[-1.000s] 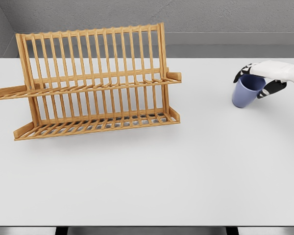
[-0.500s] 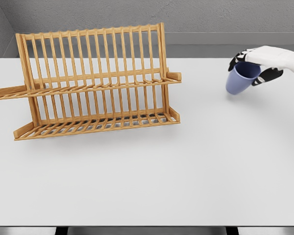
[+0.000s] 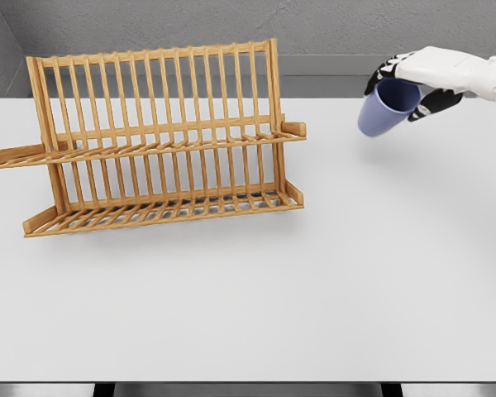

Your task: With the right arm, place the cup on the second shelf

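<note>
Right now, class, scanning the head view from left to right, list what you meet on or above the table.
Wooden dish rack → blue cup, tilted and lifted off the white table → right hand gripping the cup's rim.

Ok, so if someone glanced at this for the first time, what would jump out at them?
First, the big wooden dish rack standing on the left half of the white table, with two slatted shelves and nothing on them. Then, at the upper right, the right hand gripping a tilted blue cup by its rim, held in the air above the table, well to the right of the rack.
</note>
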`<act>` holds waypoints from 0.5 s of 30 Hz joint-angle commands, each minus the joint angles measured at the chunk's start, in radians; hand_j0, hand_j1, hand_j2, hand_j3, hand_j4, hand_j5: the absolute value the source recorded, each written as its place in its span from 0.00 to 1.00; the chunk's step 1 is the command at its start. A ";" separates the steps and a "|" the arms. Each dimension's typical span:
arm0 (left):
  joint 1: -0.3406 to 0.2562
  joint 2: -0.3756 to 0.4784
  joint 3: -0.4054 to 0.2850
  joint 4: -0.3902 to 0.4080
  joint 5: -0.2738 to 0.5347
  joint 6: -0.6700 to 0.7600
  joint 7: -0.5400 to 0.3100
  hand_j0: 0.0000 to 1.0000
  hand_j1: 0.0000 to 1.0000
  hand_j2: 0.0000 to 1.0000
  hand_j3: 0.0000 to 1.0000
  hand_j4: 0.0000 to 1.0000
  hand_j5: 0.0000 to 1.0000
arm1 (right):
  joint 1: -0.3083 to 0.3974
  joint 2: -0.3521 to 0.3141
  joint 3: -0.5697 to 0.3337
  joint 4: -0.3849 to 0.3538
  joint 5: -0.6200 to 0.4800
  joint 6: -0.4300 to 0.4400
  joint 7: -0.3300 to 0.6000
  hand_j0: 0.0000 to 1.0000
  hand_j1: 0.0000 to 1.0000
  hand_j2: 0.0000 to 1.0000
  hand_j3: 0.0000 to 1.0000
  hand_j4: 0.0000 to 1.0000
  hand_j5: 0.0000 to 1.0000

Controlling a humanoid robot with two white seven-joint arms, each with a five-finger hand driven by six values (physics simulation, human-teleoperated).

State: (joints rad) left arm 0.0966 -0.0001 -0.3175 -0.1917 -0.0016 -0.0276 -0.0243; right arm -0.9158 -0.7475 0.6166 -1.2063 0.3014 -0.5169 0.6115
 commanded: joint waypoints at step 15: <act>0.000 0.000 0.000 0.000 0.000 0.000 0.000 1.00 1.00 1.00 1.00 1.00 1.00 | -0.038 0.042 -0.012 -0.179 -0.005 0.003 -0.001 0.66 0.66 0.66 0.66 0.66 0.66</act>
State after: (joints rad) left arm 0.0966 -0.0001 -0.3175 -0.1915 -0.0016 -0.0276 -0.0243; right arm -0.9541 -0.7096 0.6047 -1.3552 0.3008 -0.5161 0.6118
